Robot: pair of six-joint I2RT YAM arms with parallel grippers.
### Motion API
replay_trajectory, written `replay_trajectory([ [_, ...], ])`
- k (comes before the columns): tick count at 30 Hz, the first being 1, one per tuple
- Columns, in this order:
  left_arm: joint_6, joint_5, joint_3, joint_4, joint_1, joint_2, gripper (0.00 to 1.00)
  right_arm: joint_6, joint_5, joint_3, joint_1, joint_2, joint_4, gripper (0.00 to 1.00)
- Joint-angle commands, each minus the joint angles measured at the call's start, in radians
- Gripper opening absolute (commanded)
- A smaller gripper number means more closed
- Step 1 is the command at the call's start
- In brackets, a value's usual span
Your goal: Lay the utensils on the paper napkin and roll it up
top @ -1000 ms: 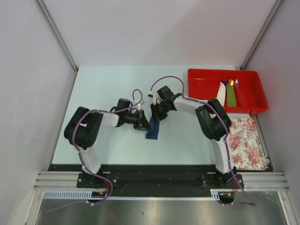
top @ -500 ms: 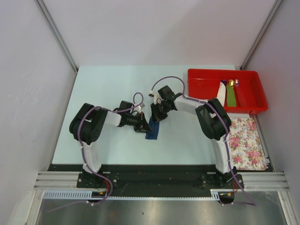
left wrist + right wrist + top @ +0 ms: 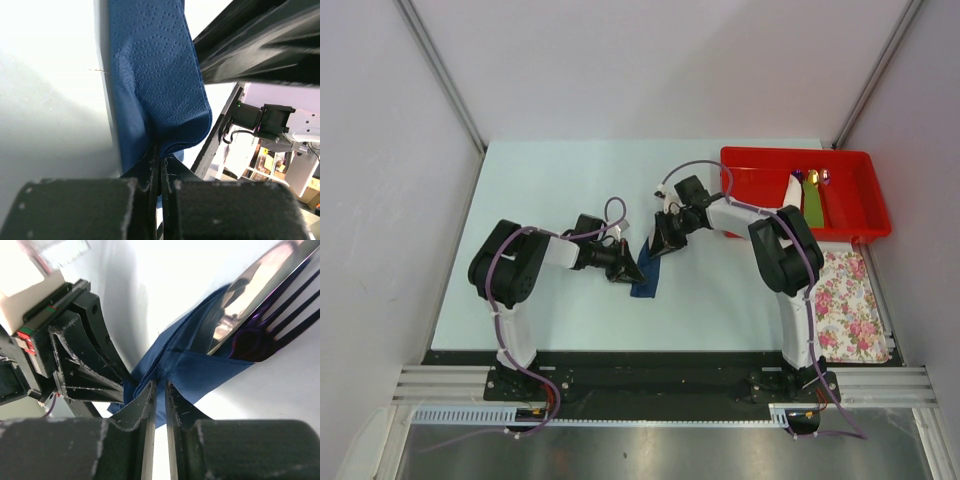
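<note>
Near the middle of the tabletop (image 3: 550, 180), a little toward the near edge: the paper napkin (image 3: 645, 280), folded into a narrow dark blue bundle. Long axis running from near edge to far edge, leaning slightly rightward at the far end.

Pinched from one side only. On its left flank, the left pincer (image 3: 631, 269), closed on a raised fold of the paper. In the left wrist view, pads (image 3: 140, 200) pressed almost together with blue tissue drawn in between. At the far end, the right pincer (image 3: 659, 245), likewise narrowed to a thin slit but over the napkin with nothing between its fingers, to judge from the right wrist view.

Inside the fold, the utensils (image 3: 250, 295): shiny fork tines poking out past the paper, a shiny silver utensil beside them.

Judging by this, loading done and rolling under way but unfinished, with the bundle loose and open along one side. For the coming move, turn the paper across the long axis, sideways toward the left or right edge, not along it. Left pincer nearer, touching the napkin at the side; right over the far tip. Risks: thin paper tearing at the pinch, or tines sliding out of the open end.

Well apart at the far right corner, a red tray (image 3: 760, 195); along the right edge, a flowered cloth (image 3: 845, 300).
</note>
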Motion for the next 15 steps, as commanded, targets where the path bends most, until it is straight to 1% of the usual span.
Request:
replay_trajectory([
  [1,0.028,-0.087,0.021,0.002,0.004,0.020,0.00,0.006,-0.015,-0.031,0.011,-0.010,0.023,0.16],
  [9,-0.001,-0.054,0.024,0.056,-0.002,-0.035,0.00,-0.034,0.054,-0.058,0.014,0.046,0.022,0.13],
  [15,-0.047,-0.002,0.041,0.114,-0.044,-0.084,0.00,-0.031,0.102,-0.059,0.028,0.069,0.022,0.11],
])
